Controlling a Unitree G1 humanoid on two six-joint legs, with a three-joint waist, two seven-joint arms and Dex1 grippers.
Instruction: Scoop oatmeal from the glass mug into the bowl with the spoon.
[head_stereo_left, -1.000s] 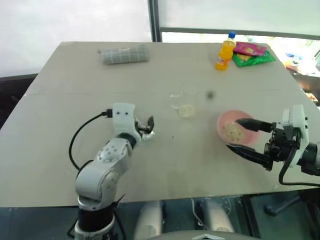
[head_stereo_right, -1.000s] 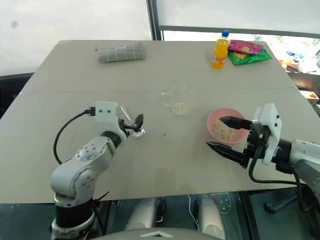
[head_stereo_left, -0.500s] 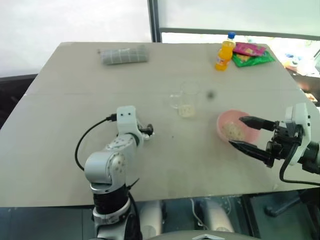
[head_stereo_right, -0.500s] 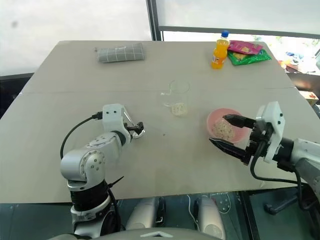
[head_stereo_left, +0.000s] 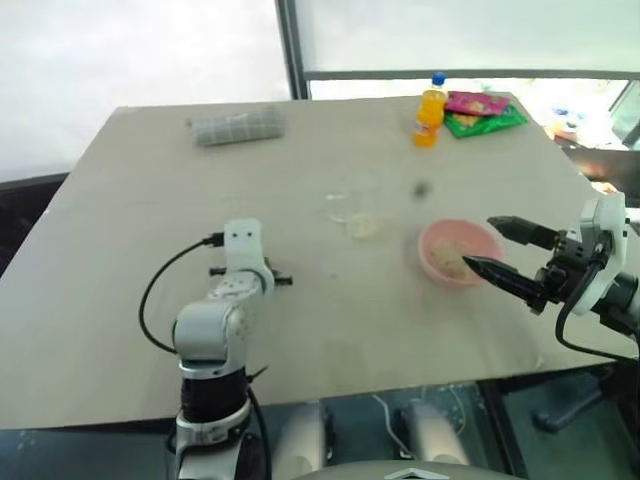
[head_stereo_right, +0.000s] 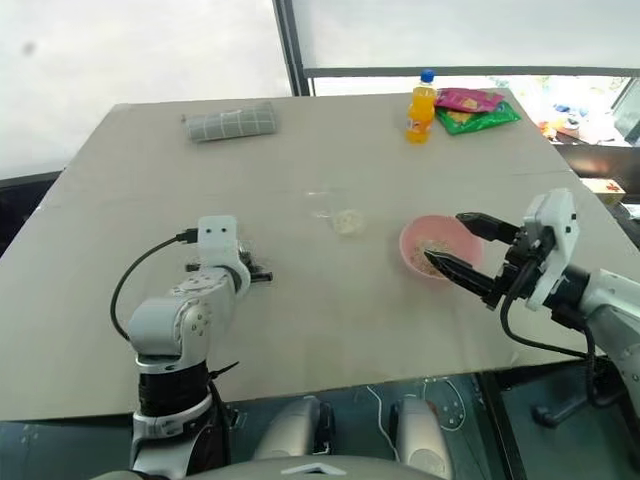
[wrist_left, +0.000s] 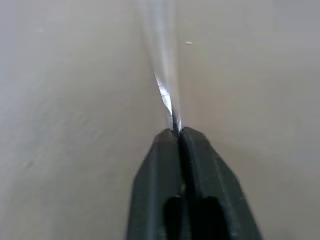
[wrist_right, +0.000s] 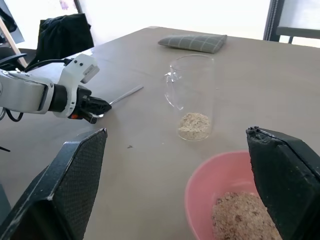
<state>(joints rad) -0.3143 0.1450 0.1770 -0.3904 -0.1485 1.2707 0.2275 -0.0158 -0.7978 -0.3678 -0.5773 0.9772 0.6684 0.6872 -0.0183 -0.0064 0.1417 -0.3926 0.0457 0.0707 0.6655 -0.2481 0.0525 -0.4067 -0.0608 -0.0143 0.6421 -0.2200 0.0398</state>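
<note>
Spoon (wrist_right: 125, 93) first: it lies flat on the table (head_stereo_left: 120, 300), and my left gripper (wrist_left: 177, 131) has its fingers pinched tight on the thin metal, nearly edge-on in the left wrist view. From the right wrist view the handle runs out past those fingers toward the glass mug (wrist_right: 192, 97). I read that as a low pinch right at the tabletop, since a flat spoon offers no other purchase.

The mug stands upright mid-table, well apart from the left gripper, with a small heap of oatmeal (wrist_right: 194, 125) at its bottom. Just beside it, toward my right arm, sits the pink bowl (head_stereo_left: 457, 252), and it already has pale oat flakes in it, so some scooping looks done.

My right gripper (head_stereo_left: 508, 252) hovers at the bowl's near-right rim, fingers spread wide and holding nothing. I'd say it is parked there ready to steady the bowl or the mug.

Further out: a folded grey checked cloth (head_stereo_left: 235, 126) at the far left, an orange drink bottle (head_stereo_left: 431, 96) and bright snack packets (head_stereo_left: 482, 108) at the far right, all clear of the work.
</note>
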